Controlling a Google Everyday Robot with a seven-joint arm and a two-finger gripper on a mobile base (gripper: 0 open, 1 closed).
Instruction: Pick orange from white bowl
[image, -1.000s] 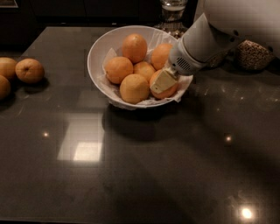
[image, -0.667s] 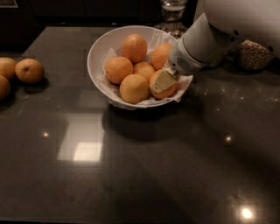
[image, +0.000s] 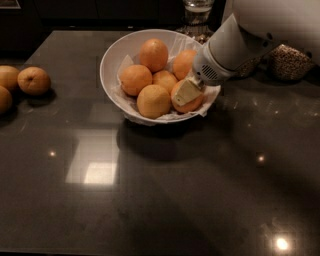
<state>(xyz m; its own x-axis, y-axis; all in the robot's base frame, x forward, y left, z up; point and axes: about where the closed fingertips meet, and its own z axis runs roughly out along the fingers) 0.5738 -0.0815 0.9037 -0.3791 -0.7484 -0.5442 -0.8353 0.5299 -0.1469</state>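
Presently, claw (image: 187, 94): mine, down inside the right side of the white bowl (image: 108, 56), its pale pad laid across one fruit.
Grip: I cannot tell whether my claw is spread or clamped.
Orange (image: 195, 105): directly under my claw and touching it, against the bowl's near right wall.
Neighbours: one orange fruit (image: 153, 101) touches it just left of my claw. Another (image: 165, 80) sits just behind that one, and a third (image: 184, 62) is tight behind my claw.
Further in: two more (image: 135, 79) (image: 154, 54) lie left and beyond, near the far rim.
Lining: crumpled white paper (image: 212, 93) sticks out just right of my claw.
My arm (image: 235, 45): slants up and right, covering the bowl's right rim.
Behind my claw: a glass jar (image: 197, 14), and to the right a jar of grains (image: 290, 62).
Well left of my claw: duller fruits (image: 34, 80) on the dark counter (image: 175, 190).
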